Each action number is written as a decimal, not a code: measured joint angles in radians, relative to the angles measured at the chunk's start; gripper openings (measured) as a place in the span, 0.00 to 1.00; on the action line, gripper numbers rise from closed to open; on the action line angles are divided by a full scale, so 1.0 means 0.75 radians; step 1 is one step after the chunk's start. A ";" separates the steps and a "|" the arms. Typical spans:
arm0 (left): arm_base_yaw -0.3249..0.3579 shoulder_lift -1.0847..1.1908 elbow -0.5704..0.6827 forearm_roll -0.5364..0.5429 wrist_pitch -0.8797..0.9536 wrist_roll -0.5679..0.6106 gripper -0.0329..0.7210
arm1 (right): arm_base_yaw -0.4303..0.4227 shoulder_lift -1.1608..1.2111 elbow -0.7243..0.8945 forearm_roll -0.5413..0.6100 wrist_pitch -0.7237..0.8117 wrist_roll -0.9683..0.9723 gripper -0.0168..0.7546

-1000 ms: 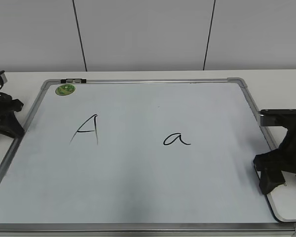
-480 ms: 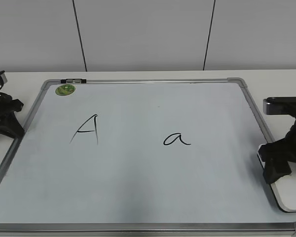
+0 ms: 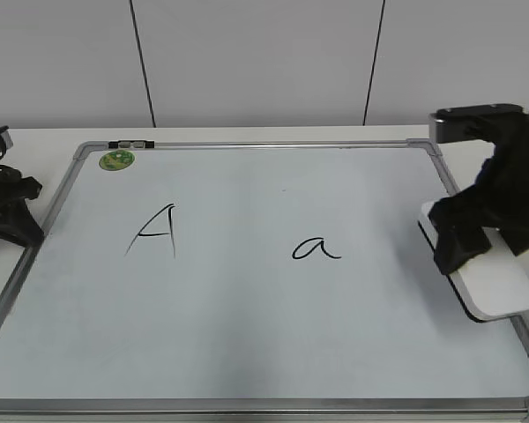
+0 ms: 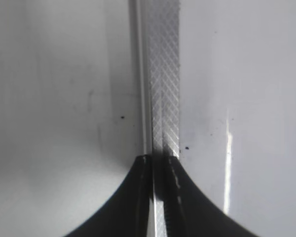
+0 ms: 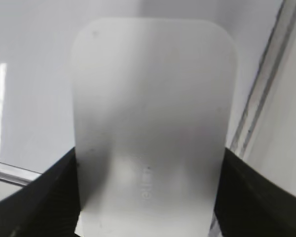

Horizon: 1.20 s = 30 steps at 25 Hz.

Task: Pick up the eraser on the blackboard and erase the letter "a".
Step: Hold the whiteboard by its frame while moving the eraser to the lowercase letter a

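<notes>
Exterior view: I see the board (image 3: 247,335) lying flat on the pale worktop (image 3: 53,137), and I'll place everything against it. My right gripper (image 3: 463,238) is over the board's right edge, about halfway up that side, its fingers (image 3: 450,251) clamped on the far end of the white eraser (image 3: 494,286). The eraser sticks out toward the board's near right corner; I cannot tell from here whether it touches the surface. The small "a" (image 3: 316,248) sits a little right of the board's middle, well apart from the eraser and to its left. The tall "A" (image 3: 155,231) is on the board's left half, and a round green sticker (image 3: 117,159) marks the far left corner.

In the right wrist view the eraser (image 5: 150,133) fills the middle, with a dark finger pressed against each of its long sides at the bottom of the picture, and the board's silver frame (image 5: 266,84) runs past on its right.

My left gripper (image 3: 9,211) rests at the board's left edge. The left wrist view shows its dark tips (image 4: 155,197) drawn close together over the frame (image 4: 160,74), nothing between them.
</notes>
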 joint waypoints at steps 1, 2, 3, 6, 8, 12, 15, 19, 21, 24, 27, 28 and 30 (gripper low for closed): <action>0.000 0.000 0.000 0.000 0.000 0.000 0.09 | 0.019 0.029 -0.040 0.000 0.017 -0.001 0.72; 0.000 0.000 0.000 0.000 0.000 0.000 0.09 | 0.032 0.063 -0.088 0.000 0.036 -0.003 0.72; 0.000 0.000 0.000 0.000 0.000 0.000 0.09 | 0.042 0.101 -0.136 0.000 0.053 -0.004 0.72; 0.000 0.000 0.000 0.000 0.000 0.000 0.09 | 0.048 0.202 -0.259 0.005 0.101 -0.022 0.72; 0.000 0.000 0.000 0.000 0.000 0.000 0.09 | 0.048 0.280 -0.339 0.007 0.131 -0.037 0.72; 0.000 0.000 0.000 0.000 0.000 0.000 0.09 | 0.048 0.410 -0.487 0.041 0.190 -0.069 0.72; 0.000 0.000 0.000 0.000 0.000 0.000 0.09 | 0.048 0.509 -0.574 0.053 0.212 -0.079 0.72; 0.000 0.000 0.000 0.000 0.000 0.000 0.09 | 0.050 0.617 -0.665 0.095 0.218 -0.101 0.72; 0.000 0.000 0.000 0.000 0.001 0.000 0.09 | 0.061 0.660 -0.705 0.098 0.218 -0.107 0.72; 0.000 0.000 -0.001 0.000 0.001 0.000 0.09 | 0.101 0.723 -0.757 0.093 0.208 -0.114 0.72; 0.000 0.000 -0.001 0.000 0.001 0.000 0.09 | 0.134 0.785 -0.815 0.090 0.208 -0.117 0.72; 0.000 0.000 -0.001 0.000 0.001 0.000 0.09 | 0.140 0.803 -0.828 0.090 0.208 -0.117 0.72; 0.000 0.000 -0.001 0.000 0.001 0.000 0.09 | 0.144 0.832 -0.855 0.083 0.211 -0.117 0.72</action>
